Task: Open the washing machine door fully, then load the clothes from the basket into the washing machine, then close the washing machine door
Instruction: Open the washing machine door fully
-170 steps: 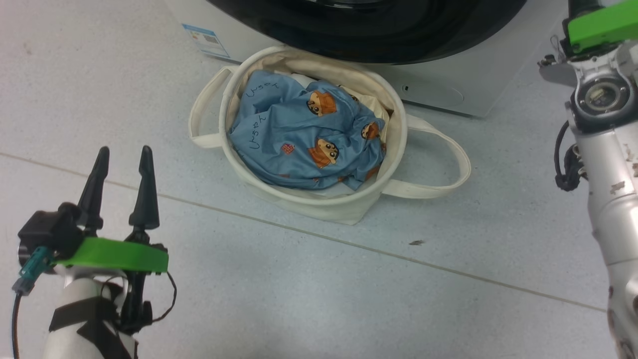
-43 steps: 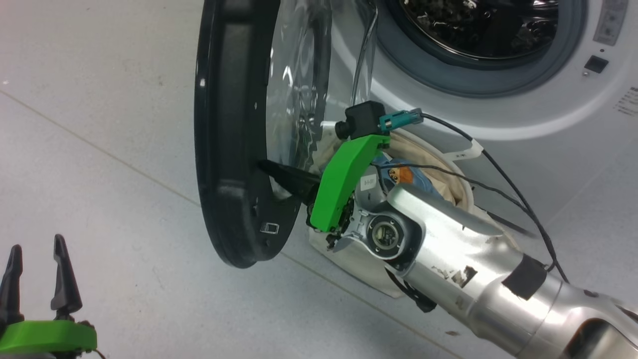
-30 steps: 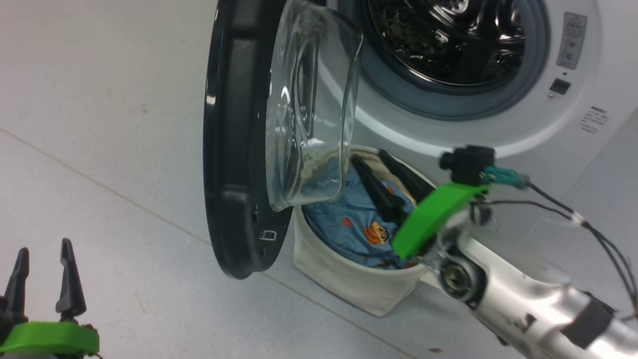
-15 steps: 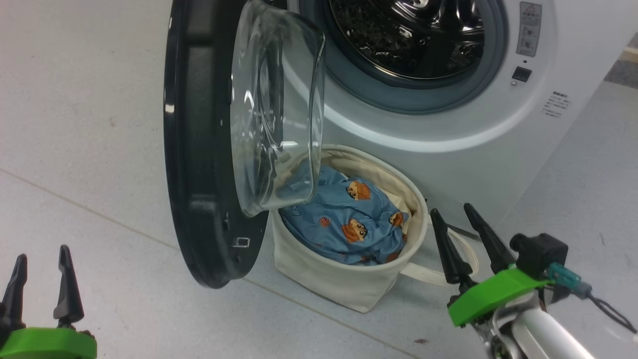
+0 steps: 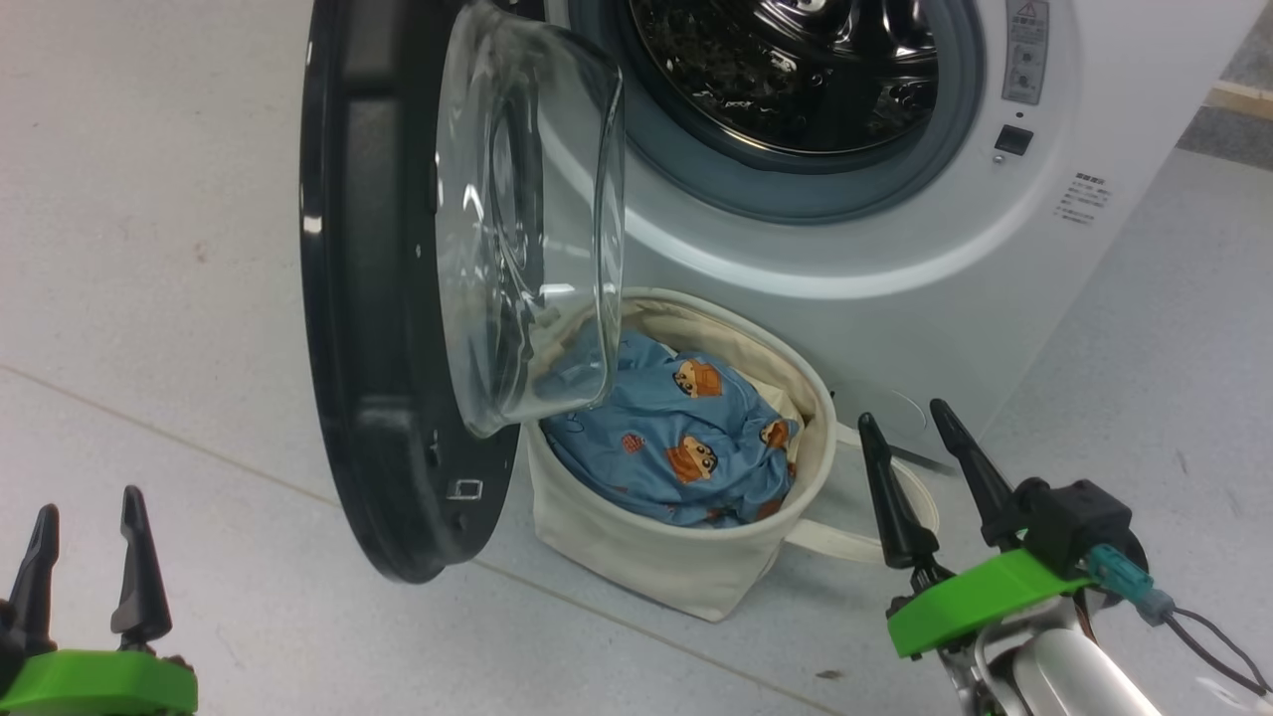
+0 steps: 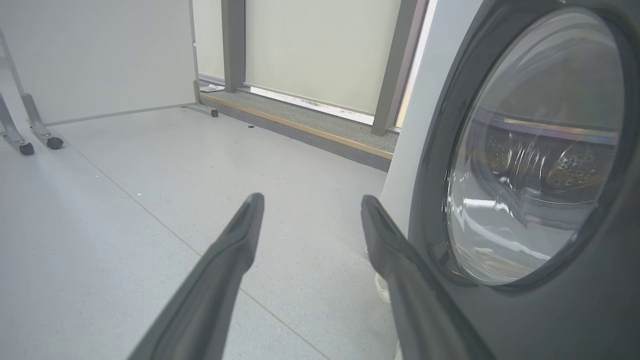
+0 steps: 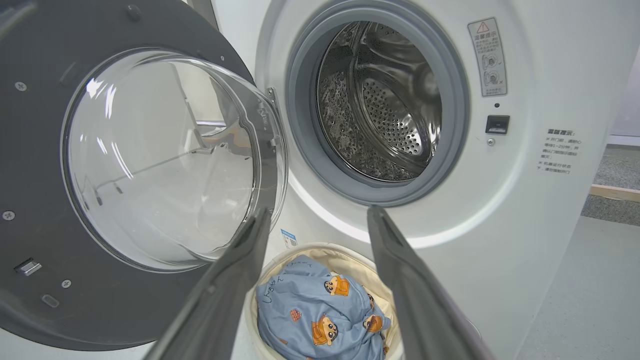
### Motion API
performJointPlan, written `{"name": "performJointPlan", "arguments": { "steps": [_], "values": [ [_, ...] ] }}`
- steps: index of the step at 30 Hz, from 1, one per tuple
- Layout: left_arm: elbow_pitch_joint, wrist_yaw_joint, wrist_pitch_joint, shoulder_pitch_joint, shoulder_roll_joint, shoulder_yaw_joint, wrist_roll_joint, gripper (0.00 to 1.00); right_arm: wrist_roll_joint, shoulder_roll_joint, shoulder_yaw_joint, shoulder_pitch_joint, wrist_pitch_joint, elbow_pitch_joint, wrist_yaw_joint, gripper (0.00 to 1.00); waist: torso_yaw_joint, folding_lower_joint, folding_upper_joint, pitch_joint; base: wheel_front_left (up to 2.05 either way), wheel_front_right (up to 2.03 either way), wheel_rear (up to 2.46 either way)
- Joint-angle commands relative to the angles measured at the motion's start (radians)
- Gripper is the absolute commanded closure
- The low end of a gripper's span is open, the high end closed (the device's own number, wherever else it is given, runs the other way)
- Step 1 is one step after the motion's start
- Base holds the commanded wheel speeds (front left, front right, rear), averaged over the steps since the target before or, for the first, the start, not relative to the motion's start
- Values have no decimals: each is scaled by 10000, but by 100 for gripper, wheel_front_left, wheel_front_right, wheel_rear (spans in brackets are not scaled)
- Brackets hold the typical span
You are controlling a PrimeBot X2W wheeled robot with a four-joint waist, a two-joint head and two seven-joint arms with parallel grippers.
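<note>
The white washing machine (image 5: 895, 249) stands with its steel drum (image 5: 786, 70) exposed. The washing machine door (image 5: 368, 298) hangs swung out to the left, edge-on to me, its glass bowl (image 5: 527, 219) overhanging the basket (image 5: 676, 562). The basket sits on the floor against the washer front and holds the light blue clothes (image 5: 676, 438). My right gripper (image 5: 900, 416) is open and empty just right of the basket. My left gripper (image 5: 88, 502) is open and empty at the lower left, clear of the door. The right wrist view looks over the clothes (image 7: 315, 310) towards the drum (image 7: 385, 100).
A looped basket strap (image 5: 855, 542) lies on the floor under my right fingers. In the left wrist view the door's outer face (image 6: 535, 150) is close on the right, and a wheeled stand (image 6: 40, 142) and a raised wooden-edged strip (image 6: 300, 127) lie beyond open grey floor.
My right gripper has drawn back from over the basket to its right. The door stands swung out wider than before. The head view has shifted a little.
</note>
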Motion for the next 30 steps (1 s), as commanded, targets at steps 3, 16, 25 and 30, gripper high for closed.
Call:
{"name": "performJointPlan", "arguments": {
  "steps": [3, 16, 25, 30],
  "values": [
    [-278, -57, -120, -414, 303, 277, -76, 0, -152, 93, 21, -118, -123, -275, 75, 0, -54, 0, -1, -17, 0, 0, 0],
    [-200, -57, -120, -422, 380, 219, -97, 0, -155, 133, 74, -107, -124, -123, 75, 0, -57, 0, -1, -103, 0, 0, 0],
    [-93, -57, -120, -453, 456, 154, -120, 0, -56, 161, 115, -101, -124, -9, 75, 0, -66, 0, -1, -170, 0, 0, 0],
    [29, -57, -120, -448, 500, 82, -177, 0, -29, 174, 141, -103, -124, 67, 75, 0, -89, 0, -1, -242, 0, 0, 0]
  ]
}}
